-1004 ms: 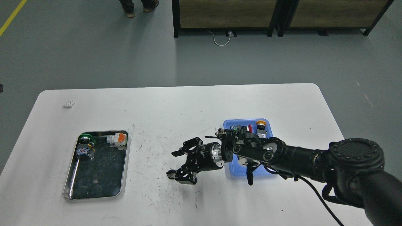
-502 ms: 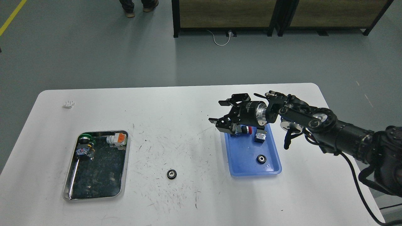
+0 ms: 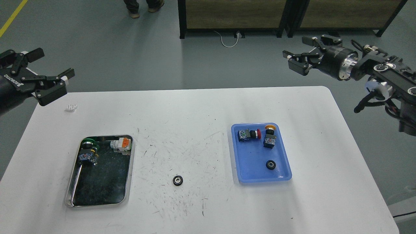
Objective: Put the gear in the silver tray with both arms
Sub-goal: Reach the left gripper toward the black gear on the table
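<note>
Both end effectors hang with fingers apart and empty — left end effector (image 3: 48, 79) off the counter's (image 3: 201, 107) far-left corner, right end effector (image 3: 300, 55) beyond the far-right. Gear (image 3: 177, 180) lies on the counter between silver tray (image 3: 128, 169) and blue tray (image 3: 279, 177), nearer the silver tray — the left arm looks likelier to reach it.

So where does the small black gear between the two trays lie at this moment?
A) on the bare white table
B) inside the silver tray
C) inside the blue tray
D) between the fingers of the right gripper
A: the gear lies alone on the white table, between the silver tray and the blue tray, with no gripper near it.
</note>
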